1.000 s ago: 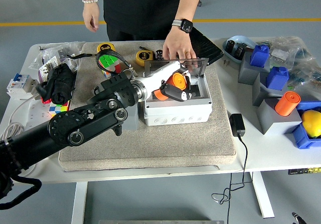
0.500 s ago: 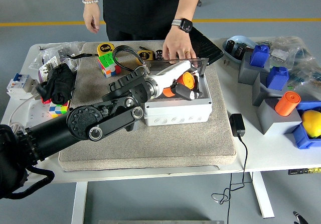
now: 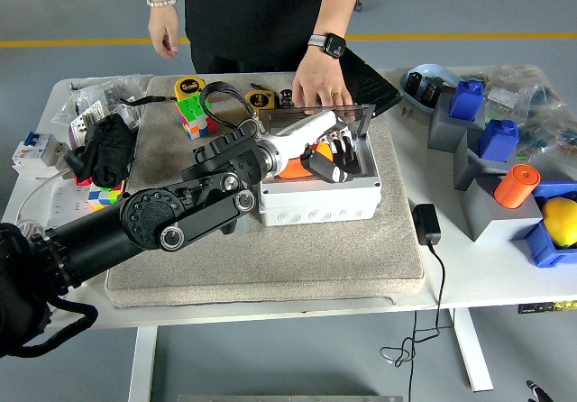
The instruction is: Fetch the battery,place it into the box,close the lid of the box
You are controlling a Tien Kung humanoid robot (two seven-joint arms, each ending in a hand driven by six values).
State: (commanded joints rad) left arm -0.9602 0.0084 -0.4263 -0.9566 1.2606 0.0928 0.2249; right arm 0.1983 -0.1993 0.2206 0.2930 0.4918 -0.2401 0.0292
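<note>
A white box (image 3: 320, 205) stands on the grey mat (image 3: 288, 262), and its clear lid (image 3: 335, 113) is tipped up at the back. A person's hand (image 3: 320, 85) rests on the lid's top edge and keeps it up. My left hand (image 3: 326, 160) reaches in from the left and is inside the box opening. Its fingers are opening, and the orange battery (image 3: 316, 154) is under the palm, partly in view. The right arm is out of sight.
Behind the box lie two yellow tape measures (image 3: 190, 86) and a colour cube (image 3: 191, 115). A black adapter (image 3: 425, 223) with its cable lies right of the mat. Grey and blue blocks, an orange cylinder (image 3: 516, 186) and a yellow ball (image 3: 561, 220) crowd the right end.
My left hand has moved a little lower in the box opening and begun to open. The person's hand stays on the lid.
</note>
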